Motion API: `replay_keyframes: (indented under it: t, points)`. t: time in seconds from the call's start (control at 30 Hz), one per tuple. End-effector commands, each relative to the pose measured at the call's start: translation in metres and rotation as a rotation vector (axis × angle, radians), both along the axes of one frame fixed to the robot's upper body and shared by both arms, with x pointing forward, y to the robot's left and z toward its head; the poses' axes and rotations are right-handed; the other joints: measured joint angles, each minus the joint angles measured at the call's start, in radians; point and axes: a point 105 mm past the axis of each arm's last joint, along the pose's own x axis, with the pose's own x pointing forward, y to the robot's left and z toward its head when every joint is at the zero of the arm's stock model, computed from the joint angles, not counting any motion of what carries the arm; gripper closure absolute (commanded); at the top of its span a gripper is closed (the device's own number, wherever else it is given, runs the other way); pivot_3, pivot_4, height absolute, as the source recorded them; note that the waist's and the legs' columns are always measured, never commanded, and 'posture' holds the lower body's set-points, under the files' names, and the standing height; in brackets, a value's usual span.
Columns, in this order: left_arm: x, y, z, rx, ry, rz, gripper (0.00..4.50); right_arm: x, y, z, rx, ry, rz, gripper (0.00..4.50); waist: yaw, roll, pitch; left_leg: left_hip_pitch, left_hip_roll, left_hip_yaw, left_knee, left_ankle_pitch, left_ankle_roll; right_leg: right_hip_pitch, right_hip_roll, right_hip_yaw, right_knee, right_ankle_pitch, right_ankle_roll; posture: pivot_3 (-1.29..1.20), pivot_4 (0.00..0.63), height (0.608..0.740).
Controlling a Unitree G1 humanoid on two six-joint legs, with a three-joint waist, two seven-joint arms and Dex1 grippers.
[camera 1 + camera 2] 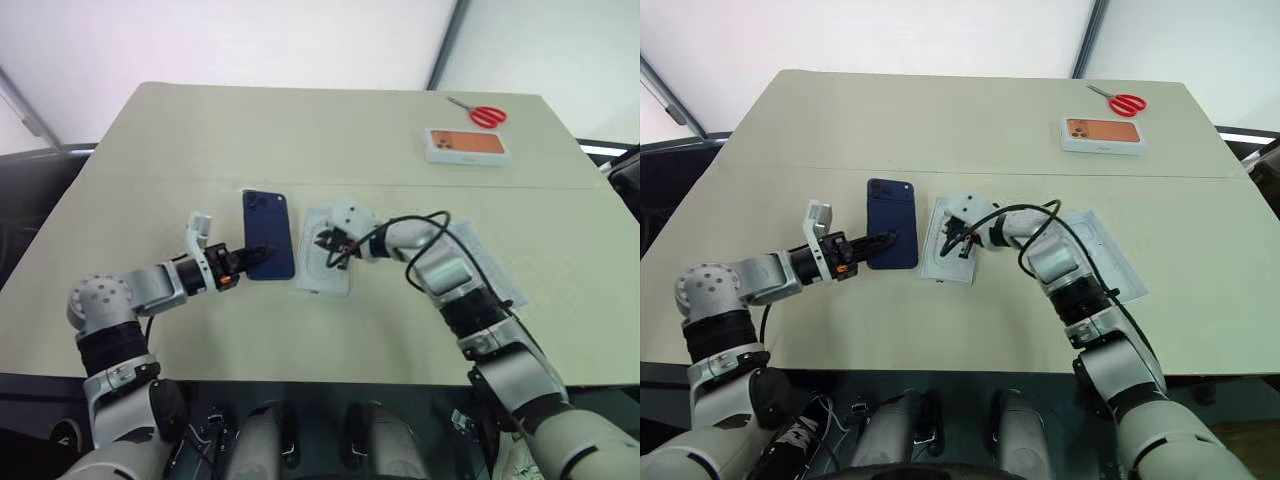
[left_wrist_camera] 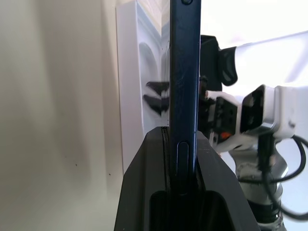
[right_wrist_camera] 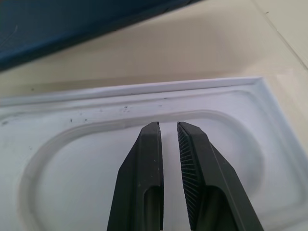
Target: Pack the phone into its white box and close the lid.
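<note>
Navy phone: clamped by its left long side in the left gripper, beside the insert, not in any box.
Right gripper: fingers nearly together, holding nothing, tips over the white insert with the oval recess.
Lid: white shell lying open under the right forearm.
White box: not identifiable.
Progress: early; packing and closing remain.

I see the phone with a glossy, smooth dark-blue back and a satin edge bearing faint scuffs. The white insert looks like matt moulded pulp, lightly speckled. My right gripper has matt black plastic fingers with finely ribbed pads. The table looks matt beige.
</note>
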Motion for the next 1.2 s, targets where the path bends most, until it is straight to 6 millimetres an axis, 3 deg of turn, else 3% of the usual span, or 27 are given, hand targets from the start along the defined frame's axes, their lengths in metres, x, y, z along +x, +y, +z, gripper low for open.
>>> replay_keyframes:
  t: [0.03, 0.17, 0.33, 0.5, 1.03, 1.2]
  points:
    - [-0.005, -0.015, 0.018, -0.027, -0.073, -0.073, 4.5, 0.003, -0.023, 0.034, 0.042, -0.065, -0.011, 3.88, 0.002, 0.0, 0.0, 0.0, 0.0, 0.0, 0.0, 0.0, 0.0, 0.0, 0.0, 0.0, 0.0, 0.0, 0.0, 0.0, 0.15, 0.738]
    - [-0.003, -0.032, 0.02, 0.002, -0.081, -0.122, 4.5, -0.002, -0.053, 0.033, 0.037, -0.027, -0.029, 3.88, 0.004, 0.0, 0.0, 0.0, 0.0, 0.0, 0.0, 0.0, 0.0, 0.0, 0.0, 0.0, 0.0, 0.0, 0.0, 0.0, 0.15, 0.738]
    - [0.006, -0.051, 0.019, 0.011, -0.056, -0.157, 4.5, -0.01, -0.072, 0.021, -0.002, 0.002, -0.058, 3.88, 0.002, 0.0, 0.0, 0.0, 0.0, 0.0, 0.0, 0.0, 0.0, 0.0, 0.0, 0.0, 0.0, 0.0, 0.0, 0.0, 0.15, 0.738]
    - [0.019, -0.061, 0.007, 0.04, 0.007, -0.171, 4.5, -0.01, -0.073, 0.019, 0.002, -0.005, -0.096, 3.88, 0.0, 0.0, 0.0, 0.001, 0.0, 0.001, 0.0, 0.0, 0.0, 0.0, 0.001, 0.0, 0.0, 0.0, 0.0, 0.0, 0.15, 0.738]
    - [0.026, -0.076, 0.005, 0.068, 0.028, -0.269, 4.5, -0.009, -0.072, 0.012, -0.008, -0.022, -0.132, 3.88, 0.001, 0.0, 0.0, 0.0, 0.0, 0.001, 0.001, 0.0, 0.0, 0.0, 0.001, 0.0, 0.0, 0.0, 0.0, 0.0, 0.15, 0.738]
    - [0.031, -0.075, 0.006, 0.088, 0.004, -0.249, 2.21, -0.008, -0.073, 0.012, -0.003, -0.021, -0.136, 3.95, 0.003, 0.0, 0.0, 0.0, 0.0, 0.001, 0.001, 0.0, 0.001, 0.0, 0.001, 0.0, 0.0, 0.0, 0.0, 0.0, 0.15, 0.738]
